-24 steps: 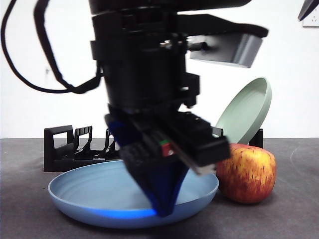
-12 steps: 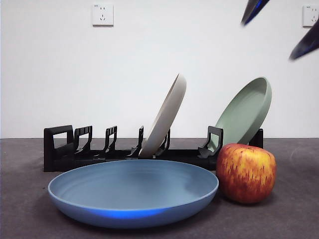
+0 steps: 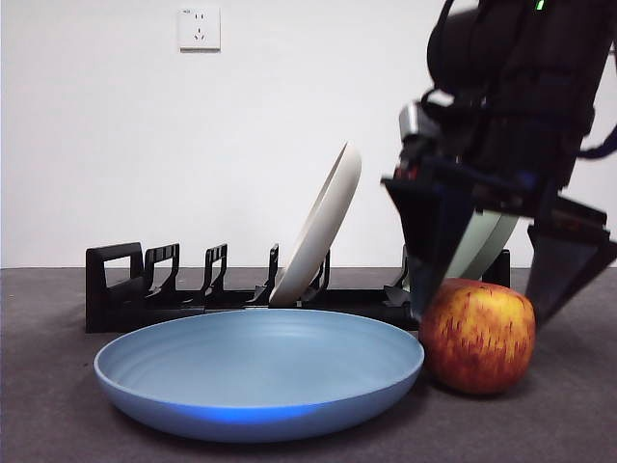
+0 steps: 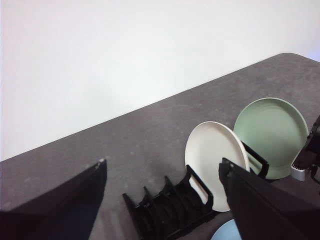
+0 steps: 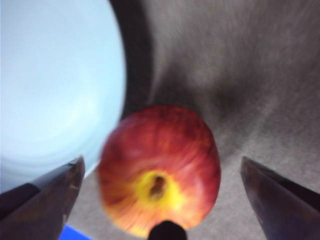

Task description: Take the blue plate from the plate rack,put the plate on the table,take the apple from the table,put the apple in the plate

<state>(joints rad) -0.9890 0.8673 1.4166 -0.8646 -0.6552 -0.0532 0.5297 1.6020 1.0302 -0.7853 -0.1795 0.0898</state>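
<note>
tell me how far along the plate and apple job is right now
Done: the blue plate lies flat on the table, out of the plate rack. In hand: the right claw hangs open over the apple, which sits on the table beside the plate. Left: grip the apple and set it in the plate.

- Right gripper (image 3: 496, 289): jaws spread wide, one on each side of the apple (image 3: 477, 335), neither touching.
- Blue plate (image 3: 258, 371): rim just beside the apple, narrowing that side.
- Rack (image 3: 241, 294), with its upright plates, stands behind the apple.
</note>
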